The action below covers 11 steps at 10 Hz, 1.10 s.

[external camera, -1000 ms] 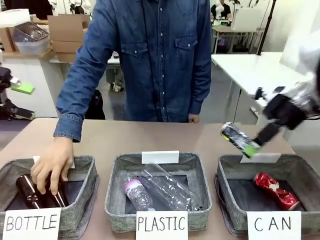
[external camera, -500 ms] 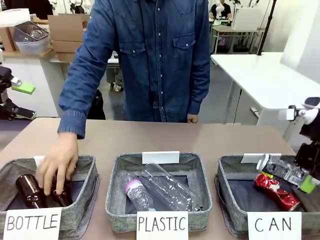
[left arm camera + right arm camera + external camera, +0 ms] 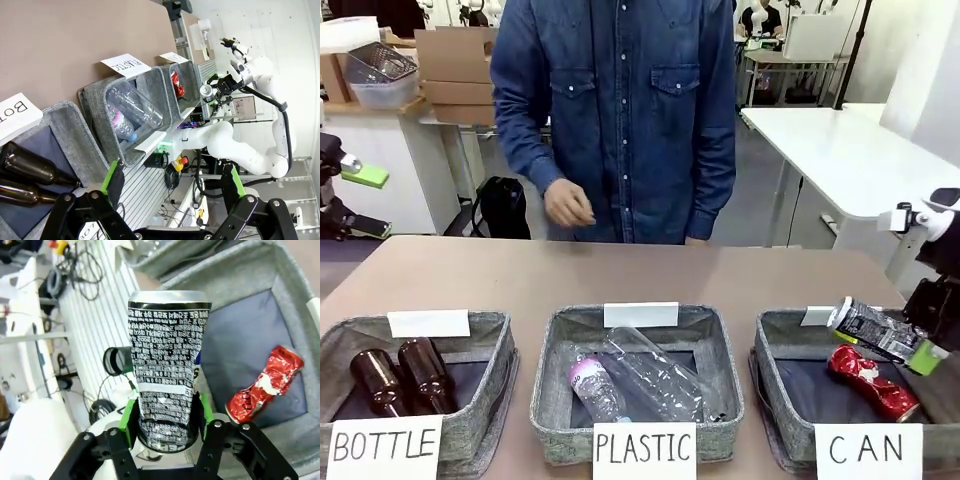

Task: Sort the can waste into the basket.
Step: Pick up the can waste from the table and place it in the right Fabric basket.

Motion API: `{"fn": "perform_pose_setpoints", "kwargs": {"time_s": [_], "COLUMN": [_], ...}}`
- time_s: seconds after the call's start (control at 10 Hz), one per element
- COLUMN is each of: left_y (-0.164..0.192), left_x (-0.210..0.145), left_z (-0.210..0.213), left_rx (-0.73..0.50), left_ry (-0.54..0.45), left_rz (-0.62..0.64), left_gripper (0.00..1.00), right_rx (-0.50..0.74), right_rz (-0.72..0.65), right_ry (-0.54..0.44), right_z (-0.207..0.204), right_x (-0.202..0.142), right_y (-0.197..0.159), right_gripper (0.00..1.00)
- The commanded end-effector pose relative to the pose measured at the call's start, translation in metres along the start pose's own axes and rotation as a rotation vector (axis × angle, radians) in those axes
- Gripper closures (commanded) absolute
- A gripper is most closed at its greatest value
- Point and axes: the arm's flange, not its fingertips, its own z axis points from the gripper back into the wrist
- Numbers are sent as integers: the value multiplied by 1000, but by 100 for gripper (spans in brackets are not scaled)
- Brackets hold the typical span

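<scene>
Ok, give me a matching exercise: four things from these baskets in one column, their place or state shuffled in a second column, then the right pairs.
Things:
1. red can
2. dark can
3. brown bottles
4. clear plastic bottles

Places or states:
A. lying in the middle basket marked PLASTIC
B. held in the right claw above the CAN basket
C. lying crushed on the floor of the CAN basket
D. side by side in the BOTTLE basket

Pairs: 1-C, 2-B, 3-D, 4-A
</scene>
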Motion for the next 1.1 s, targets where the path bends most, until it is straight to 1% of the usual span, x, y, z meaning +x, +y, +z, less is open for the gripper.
{"fn": "perform_pose_setpoints", "kwargs": {"time_s": [0.0, 0.2, 0.6, 0.7, 0.8, 0.9, 1.0], "left_y": [1, 1, 1, 1, 1, 1, 1], "left_x": [-2, -2, -2, -2, -2, -2, -2], "left_z": [1, 1, 1, 1, 1, 1, 1], "left_rx": [-6, -6, -6, -6, -6, -6, -6], "left_ry": [6, 6, 6, 6, 6, 6, 6], "left_rz": [-18, -18, -18, -18, -18, -18, -18], "left_gripper": [0, 0, 0, 0, 0, 0, 0], "right_rx": [4, 10, 18, 57, 265, 584, 879], "right_rz": [-66, -86, -69, -67, -86, -233, -268], "right_ry": [-54, -100, -100, -171, -541, -1096, -1355], "right_z": [-14, -12, -15, -14, 3, 24, 32], "right_x": [1, -1, 0, 3, 9, 13, 5], "right_y": [1, -5, -7, -7, -5, -6, -11], "right_gripper": [0, 0, 0, 0, 0, 0, 0]}}
